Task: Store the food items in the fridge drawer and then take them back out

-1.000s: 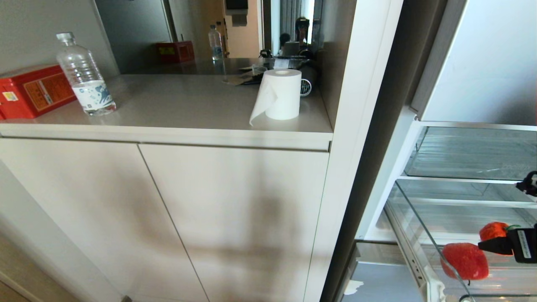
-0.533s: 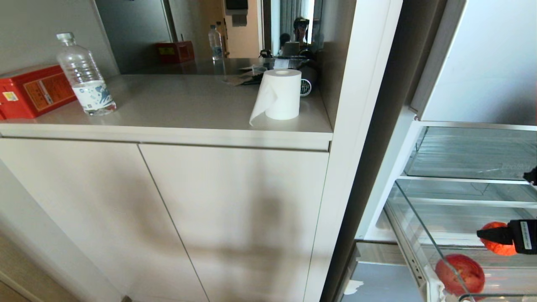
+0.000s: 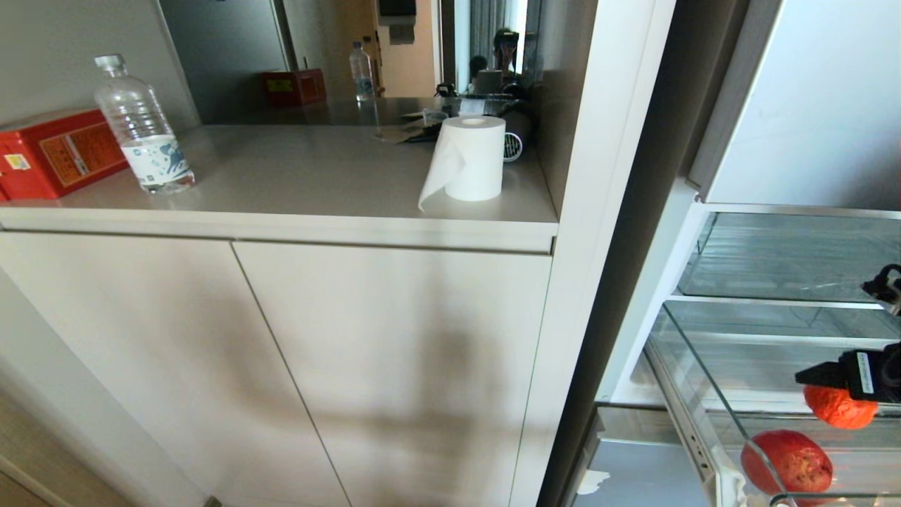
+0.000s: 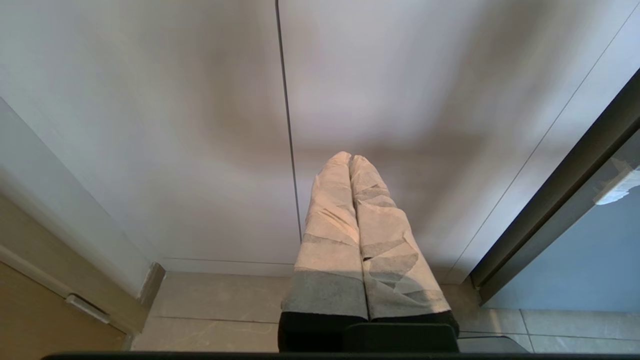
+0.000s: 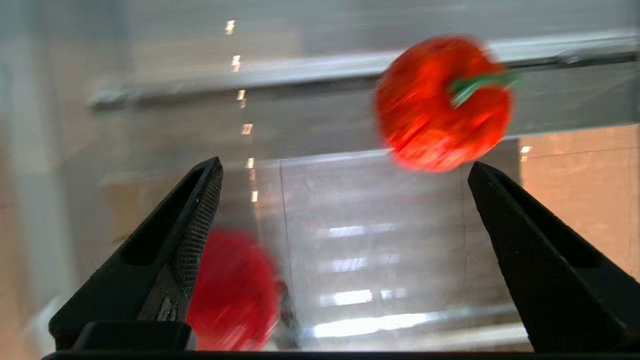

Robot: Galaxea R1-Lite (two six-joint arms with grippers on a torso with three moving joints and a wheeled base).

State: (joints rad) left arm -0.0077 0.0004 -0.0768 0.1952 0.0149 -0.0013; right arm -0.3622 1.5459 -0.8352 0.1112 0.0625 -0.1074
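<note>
The apple (image 3: 790,461) has dropped lower in the drawer (image 3: 711,394) and now lies on its ribbed floor, shiny red, below the right gripper (image 5: 345,175). The gripper's fingers are spread wide, empty. The orange-red fruit (image 5: 442,102), green-stemmed, sits just ahead of its fingertips.

The right tool (image 3: 830,331) rose; red apple (image 3: 792,462) rolled forward.

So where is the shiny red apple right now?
In the head view, the shiny red apple lies at the lower right, inside the clear plastic fridge drawer, below the round orange-red fruit.
</note>
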